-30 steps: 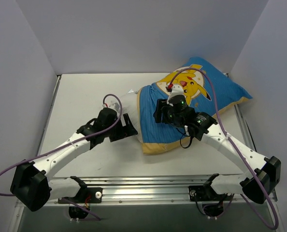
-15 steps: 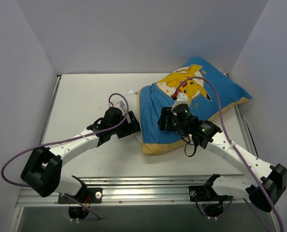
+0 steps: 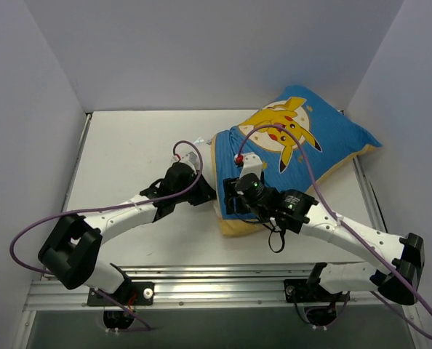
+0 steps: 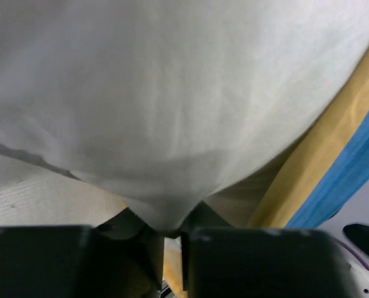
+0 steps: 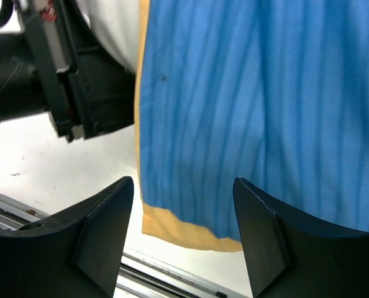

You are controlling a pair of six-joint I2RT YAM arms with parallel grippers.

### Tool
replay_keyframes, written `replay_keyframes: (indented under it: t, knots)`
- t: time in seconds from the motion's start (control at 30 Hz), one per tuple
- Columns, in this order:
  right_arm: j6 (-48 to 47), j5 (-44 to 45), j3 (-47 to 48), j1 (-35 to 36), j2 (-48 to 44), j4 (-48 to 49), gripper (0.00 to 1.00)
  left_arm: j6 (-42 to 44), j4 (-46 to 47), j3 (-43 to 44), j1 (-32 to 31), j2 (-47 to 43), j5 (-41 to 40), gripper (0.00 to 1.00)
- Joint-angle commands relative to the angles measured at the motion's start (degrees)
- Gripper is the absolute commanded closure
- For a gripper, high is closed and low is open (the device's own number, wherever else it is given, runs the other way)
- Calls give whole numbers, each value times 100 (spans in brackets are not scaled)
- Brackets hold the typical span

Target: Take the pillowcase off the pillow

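Observation:
The blue striped pillowcase (image 3: 325, 138) with its yellow character print lies at the back right, still over most of the white pillow (image 3: 201, 154), whose bare end sticks out on the left. My left gripper (image 3: 207, 193) is at that bare end; the left wrist view shows its jaws nearly together, pinching a fold of the white pillow (image 4: 172, 112) between them (image 4: 172, 239), beside the yellow trim (image 4: 315, 180). My right gripper (image 5: 184, 217) hovers open over the pillowcase (image 5: 253, 112) near its open hem, nothing between its fingers (image 5: 104, 230).
The pillow lies against the right wall (image 3: 412, 109). A metal rail (image 3: 223, 280) runs along the near table edge. The two arms are close together at the hem; the left gripper's black body (image 5: 85, 93) shows in the right wrist view.
The left gripper has moved right onto the pillow's bare end and shut on the white fabric. The right gripper has slid left and nearer, to the pillowcase's open hem.

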Motion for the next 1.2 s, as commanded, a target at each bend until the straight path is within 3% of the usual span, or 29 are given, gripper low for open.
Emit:
replay_keyframes:
  t: [0.0,0.03,0.23,0.7,0.9,1.03,1.17]
  knots:
    - [396,989,336,537,219,-516,39,-181,565,270,-110,116,14,89]
    - [475,1190,388,633,315,-630,39,-181,548,348,-127,133,5,97]
    - [1178,1806,538,1310,737,-1061,40,-243,346,577,-242,-103,-152,98]
    - [2980,2597,741,1671,1502,-2756,56,-278,-235,1140,-374,-622,-636,98]
    - [3868,2897,398,1601,1477,-3347,71,-217,-665,1281,-365,-842,-742,98]
    - [3974,2801,47,1400,1371,-3338,96,-208,-1094,1482,-234,-930,-742,98]
    - [3992,2748,-217,917,1029,-3408,100,-234,-1701,1649,135,-1167,-900,98]
